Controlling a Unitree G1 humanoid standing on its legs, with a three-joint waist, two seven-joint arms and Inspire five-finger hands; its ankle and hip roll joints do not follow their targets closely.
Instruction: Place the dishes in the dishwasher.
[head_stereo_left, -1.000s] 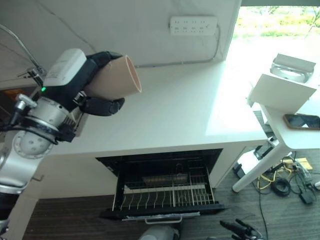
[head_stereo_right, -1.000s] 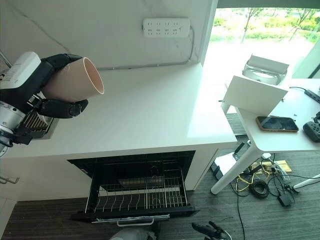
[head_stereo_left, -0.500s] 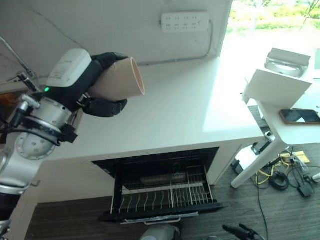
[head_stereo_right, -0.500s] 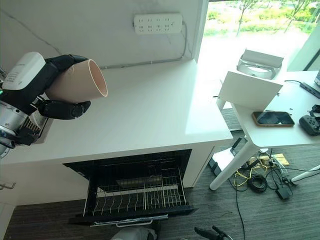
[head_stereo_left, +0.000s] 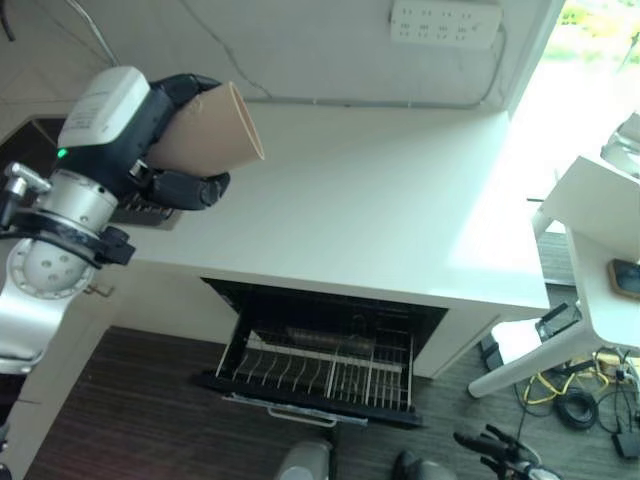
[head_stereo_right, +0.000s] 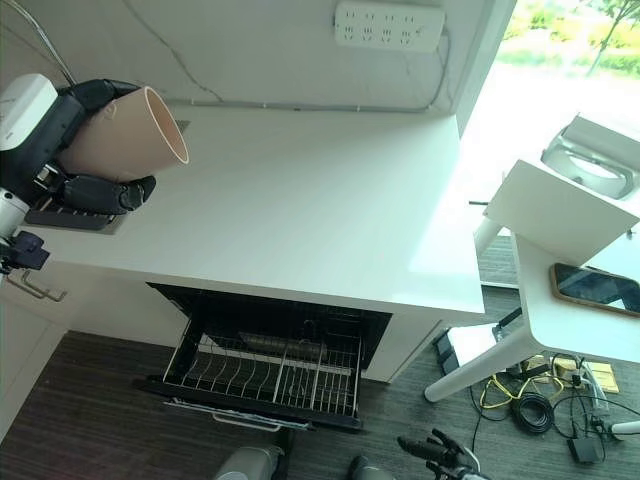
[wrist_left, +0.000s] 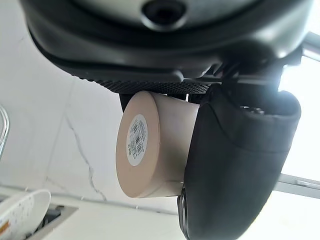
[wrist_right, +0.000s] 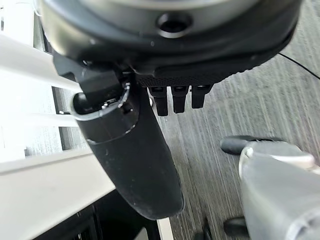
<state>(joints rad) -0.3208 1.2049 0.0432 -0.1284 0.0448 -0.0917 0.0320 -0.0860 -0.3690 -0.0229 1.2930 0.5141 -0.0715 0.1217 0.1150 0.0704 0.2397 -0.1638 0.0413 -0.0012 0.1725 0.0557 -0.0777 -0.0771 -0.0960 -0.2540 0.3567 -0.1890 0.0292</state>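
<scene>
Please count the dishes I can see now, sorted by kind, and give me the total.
Cups: 1, the beige cup held in the left hand.
Bowls: 1, a white speckled bowl seen in the left wrist view.
Total: 2

White counter (head_stereo_left: 380, 210), marble wall (head_stereo_right: 260, 40), dark floor (head_stereo_right: 90, 400).

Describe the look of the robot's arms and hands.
The left arm is silver-grey metal with round joints and a small green light near the wrist. The left hand has dark fingers and a white cover on its back. The right hand is dark, with a smooth rounded thumb.
</scene>
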